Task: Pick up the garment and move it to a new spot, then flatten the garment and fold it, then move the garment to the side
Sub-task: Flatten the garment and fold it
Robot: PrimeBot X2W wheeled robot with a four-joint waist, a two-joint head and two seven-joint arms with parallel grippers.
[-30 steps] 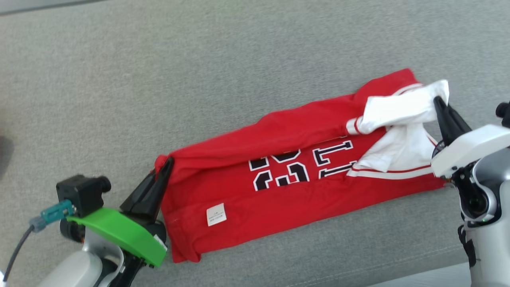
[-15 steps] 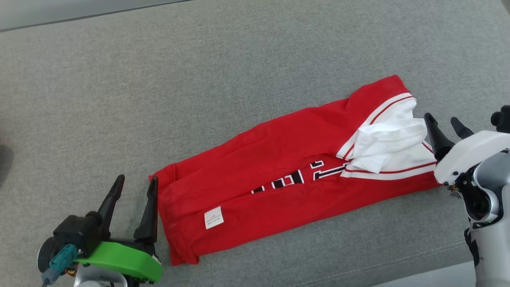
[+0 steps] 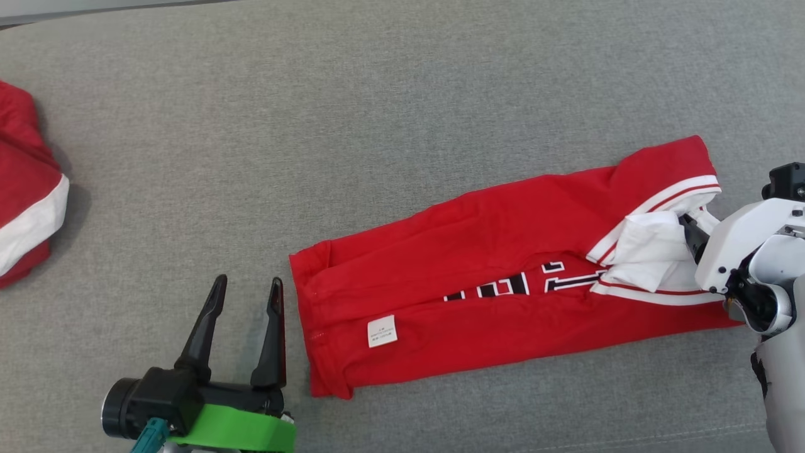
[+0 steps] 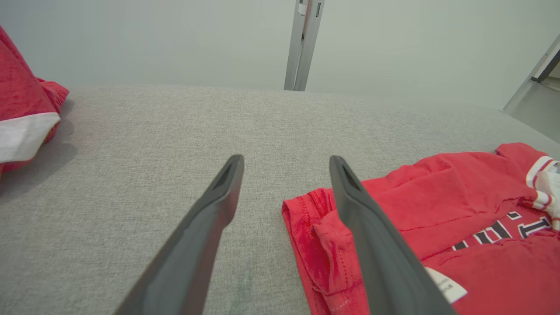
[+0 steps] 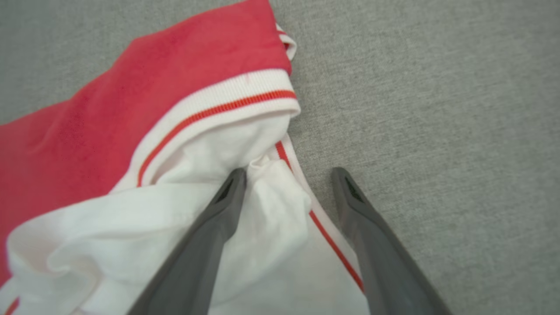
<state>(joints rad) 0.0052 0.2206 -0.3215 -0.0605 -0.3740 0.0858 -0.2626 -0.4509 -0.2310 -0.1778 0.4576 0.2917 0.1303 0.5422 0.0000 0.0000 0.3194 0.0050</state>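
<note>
The garment point(image 3: 503, 296) is a red jersey with white, red-striped trim and black lettering. It lies folded into a long band on the grey cloth surface point(image 3: 377, 126). My left gripper point(image 3: 248, 280) stands open just beside the garment's left end, apart from it; in the left wrist view the garment's hem point(image 4: 306, 214) lies by the right finger. My right gripper point(image 5: 288, 171) is open over the white neck end point(image 5: 245, 144). Loose white cloth lies under and between its fingers, and nothing is pinched. In the head view the white wrist housing point(image 3: 736, 245) hides most of its fingers.
A second red garment with a white band point(image 3: 25, 195) lies at the far left edge of the surface, also in the left wrist view point(image 4: 26, 109). A metal post point(image 4: 304, 43) stands beyond the far edge. Bare grey cloth lies above and left of the jersey.
Both grippers have gone from shut on the garment's ends to open, letting it drop folded over itself. The head camera has shifted, bringing the second red garment into view.
</note>
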